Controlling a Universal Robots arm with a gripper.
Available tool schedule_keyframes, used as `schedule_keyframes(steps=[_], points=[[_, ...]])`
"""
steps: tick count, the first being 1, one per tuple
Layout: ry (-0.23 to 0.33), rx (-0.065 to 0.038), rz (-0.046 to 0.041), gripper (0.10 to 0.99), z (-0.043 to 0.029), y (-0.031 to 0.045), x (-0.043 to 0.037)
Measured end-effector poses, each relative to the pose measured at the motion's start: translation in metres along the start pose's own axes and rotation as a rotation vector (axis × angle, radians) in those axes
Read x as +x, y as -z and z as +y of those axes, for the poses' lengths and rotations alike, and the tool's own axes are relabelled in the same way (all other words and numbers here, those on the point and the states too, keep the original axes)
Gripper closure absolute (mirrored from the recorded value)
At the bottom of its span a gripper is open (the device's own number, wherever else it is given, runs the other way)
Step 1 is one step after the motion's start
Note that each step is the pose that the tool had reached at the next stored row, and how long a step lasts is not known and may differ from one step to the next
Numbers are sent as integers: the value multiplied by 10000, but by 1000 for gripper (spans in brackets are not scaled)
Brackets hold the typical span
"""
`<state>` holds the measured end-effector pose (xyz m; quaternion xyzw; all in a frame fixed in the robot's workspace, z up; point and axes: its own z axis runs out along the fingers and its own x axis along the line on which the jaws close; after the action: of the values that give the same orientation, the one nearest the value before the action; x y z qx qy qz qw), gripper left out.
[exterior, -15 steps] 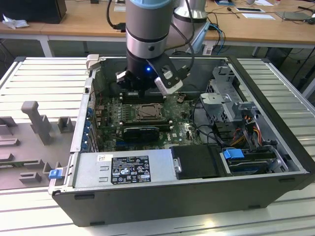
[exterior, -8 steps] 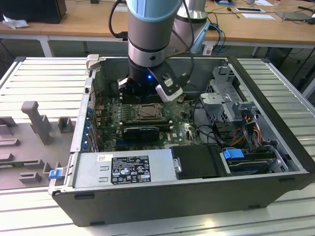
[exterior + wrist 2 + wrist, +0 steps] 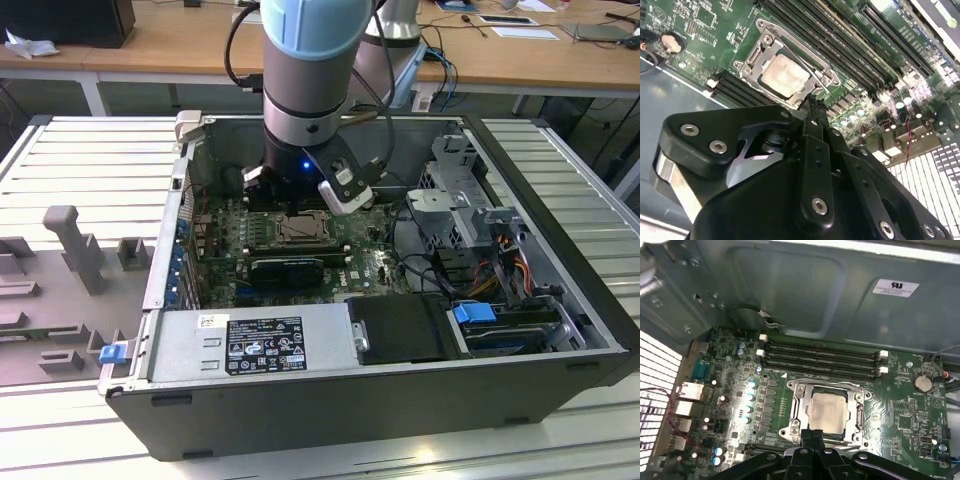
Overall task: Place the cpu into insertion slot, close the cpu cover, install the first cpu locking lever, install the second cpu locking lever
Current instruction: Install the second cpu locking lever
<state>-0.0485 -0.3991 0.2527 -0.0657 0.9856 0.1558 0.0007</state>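
Flanking the insertion slot (image 3: 826, 410), memory slots (image 3: 822, 359), perhaps empty.

Little wording could be made out. A black label (image 3: 265, 345) with white print lay on the near power supply box (image 3: 330, 340), a small white sticker (image 3: 213, 321) toward the exterior view's left of it. A white label (image 3: 895, 287) sat on the grey case wall (image 3: 790, 285) in the first wrist view.

My arm (image 3: 305, 90) stands nearly vertical, wrist pointed straight down at the far side of the scene, and my gripper (image 3: 812, 107) hangs low with its black fingers (image 3: 812, 437) pressed together, holding nothing.
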Motion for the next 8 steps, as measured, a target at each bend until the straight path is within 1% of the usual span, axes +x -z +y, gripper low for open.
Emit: schedule_keyframes(steps=[1,4,5,7,8], points=[[-1,1,0,980,-17,-19,-3],[-17,16,-5,980,-40,-28,-6],[-31,39,-5,980,-44,-29,-6],[-77,222,5,980,-51,-34,-9],[-95,273,5,980,-52,-36,-9]])
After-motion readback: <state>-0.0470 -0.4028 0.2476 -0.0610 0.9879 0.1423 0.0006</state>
